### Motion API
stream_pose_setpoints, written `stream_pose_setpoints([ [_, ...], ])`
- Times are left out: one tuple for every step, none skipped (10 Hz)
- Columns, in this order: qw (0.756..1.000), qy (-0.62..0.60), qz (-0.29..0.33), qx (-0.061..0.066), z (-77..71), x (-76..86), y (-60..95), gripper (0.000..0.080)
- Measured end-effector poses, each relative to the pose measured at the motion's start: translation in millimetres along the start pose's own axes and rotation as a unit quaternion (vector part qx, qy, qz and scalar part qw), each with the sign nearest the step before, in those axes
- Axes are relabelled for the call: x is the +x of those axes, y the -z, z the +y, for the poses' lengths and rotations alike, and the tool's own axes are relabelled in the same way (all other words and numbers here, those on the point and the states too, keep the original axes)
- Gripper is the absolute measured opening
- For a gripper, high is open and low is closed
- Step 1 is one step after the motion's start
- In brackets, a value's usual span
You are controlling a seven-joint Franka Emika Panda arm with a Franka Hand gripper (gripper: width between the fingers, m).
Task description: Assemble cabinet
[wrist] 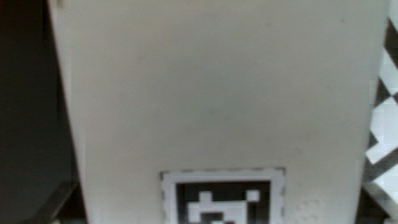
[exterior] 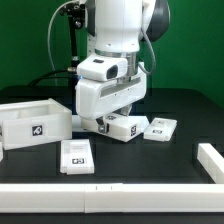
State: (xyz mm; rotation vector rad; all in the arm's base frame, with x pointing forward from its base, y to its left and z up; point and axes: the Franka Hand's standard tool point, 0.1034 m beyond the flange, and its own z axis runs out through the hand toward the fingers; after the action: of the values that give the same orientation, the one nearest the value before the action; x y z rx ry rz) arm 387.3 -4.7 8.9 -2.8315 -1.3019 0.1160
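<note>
Your gripper point(exterior: 102, 122) is down low over the counter point(exterior: 190, 115), at a white cabinet block point(exterior: 128, 128). The block's plain face and its tag point(wrist: 222, 196) fill the wrist view. The gripper is clamped on the block. The box frame point(exterior: 35, 120) sits beside the gripper toward the exterior view's left. A flat tagged panel point(exterior: 77, 155) lies in front of it, nearer the camera.

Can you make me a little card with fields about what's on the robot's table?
table: black
box frame: white, big, at the exterior view's left
flat tagged piece: lying in front of the box frame
small tagged piece: at the exterior view's right of the arm
pincer: low, at a white tagged block; clamped on it
wrist view: a white tagged face fills it
</note>
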Motion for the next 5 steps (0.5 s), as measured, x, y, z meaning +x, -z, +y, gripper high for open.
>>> stream_pose_setpoints([
  [1.000, -0.010, 0.001, 0.001, 2.9, -2.4, -0.3, 0.0554],
  [1.000, -0.008, 0.001, 0.001, 2.2, -1.8, -0.3, 0.0554],
  [1.000, -0.008, 0.001, 0.002, 2.0, -1.8, -0.5, 0.0660],
  [1.000, -0.009, 0.001, 0.001, 2.3, -1.9, -0.2, 0.0756],
  [1.000, -0.007, -0.009, 0.008, 2.5, -4.0, 6.6, 0.0787],
])
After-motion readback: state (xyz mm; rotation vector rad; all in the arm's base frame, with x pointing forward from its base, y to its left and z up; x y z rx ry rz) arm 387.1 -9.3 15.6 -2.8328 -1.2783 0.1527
